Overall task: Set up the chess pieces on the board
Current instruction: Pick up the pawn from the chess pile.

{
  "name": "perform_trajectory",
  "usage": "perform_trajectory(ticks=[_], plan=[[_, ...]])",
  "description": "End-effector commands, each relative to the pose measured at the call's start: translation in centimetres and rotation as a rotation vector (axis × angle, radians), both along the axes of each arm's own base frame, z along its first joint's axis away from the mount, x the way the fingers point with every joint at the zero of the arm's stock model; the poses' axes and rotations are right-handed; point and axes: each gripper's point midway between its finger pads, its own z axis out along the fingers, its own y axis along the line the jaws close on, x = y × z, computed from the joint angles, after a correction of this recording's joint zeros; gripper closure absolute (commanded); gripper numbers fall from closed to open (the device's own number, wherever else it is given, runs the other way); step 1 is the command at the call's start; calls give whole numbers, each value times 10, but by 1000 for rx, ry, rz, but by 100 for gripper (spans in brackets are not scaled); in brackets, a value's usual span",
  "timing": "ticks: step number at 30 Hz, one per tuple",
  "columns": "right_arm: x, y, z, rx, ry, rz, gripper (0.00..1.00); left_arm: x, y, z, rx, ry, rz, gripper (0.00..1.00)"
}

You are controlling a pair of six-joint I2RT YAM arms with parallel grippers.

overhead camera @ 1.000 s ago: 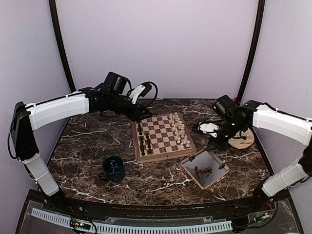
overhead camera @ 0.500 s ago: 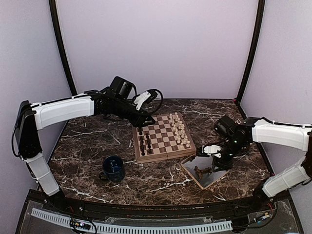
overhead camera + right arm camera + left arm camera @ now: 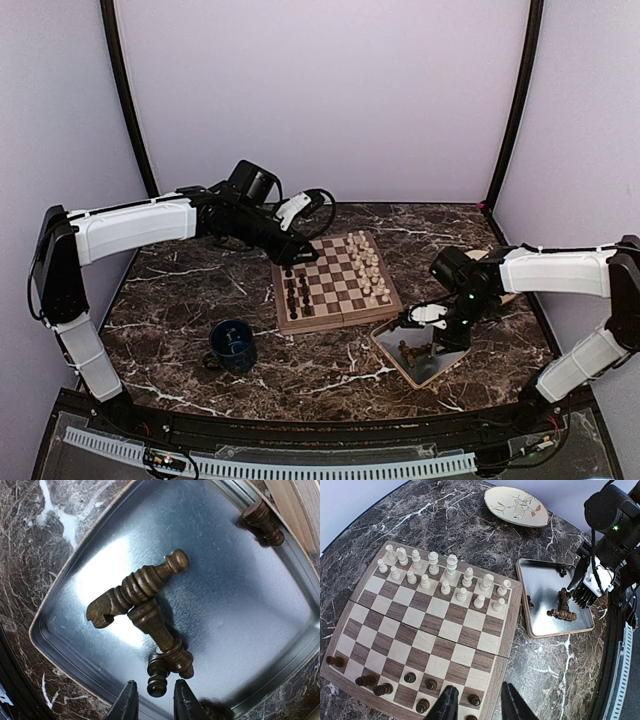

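Looking from the top camera, the board (image 3: pixel 332 278) sits mid-table. The cream-white pieces (image 3: pixel 368 268) are lined up in two rows along its 3 o'clock edge, and a patchier bunch of dark pieces (image 3: pixel 297 292) stands along the 9 o'clock edge.

Up by the 11 o'clock corner, the left gripper (image 3: pixel 477 686) hovers over the dark side. Its claw is released, with only board squares and a standing dark pawn (image 3: pixel 474 700) showing in the gap, so it's holding nothing.

The grey tray (image 3: pixel 240 630) is just off the board's corner at about 4 o'clock. Down inside it, the right gripper (image 3: pixel 155 682) has its jaws spread either side of the end of a small dark piece (image 3: pixel 157 675), not pinching it as far as I can see. That one lies against two bigger dark ones (image 3: pixel 145 587) crossed mid-tray. A lone piece (image 3: pixel 264 522) lies in the tray's 1 o'clock corner on the wrist cam.

A blue mug (image 3: pixel 232 345) sits at 8 o'clock from the board, and a patterned plate (image 3: pixel 516 506) at 3 o'clock.
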Motion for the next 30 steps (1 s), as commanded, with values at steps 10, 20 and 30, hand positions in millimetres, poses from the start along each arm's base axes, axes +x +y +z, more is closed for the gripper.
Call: perform_trajectory(ticks=[10,20,30], plan=[[-8,5,-2,15,49,41,95,-6,-2,-7,14,35,-25,68],[-21,12,17,56,146,91,98,-10,-5,-8,25,39,-35,68],[53,49,68,123,-69,21,97,9,11,11,50,-57,102,68]])
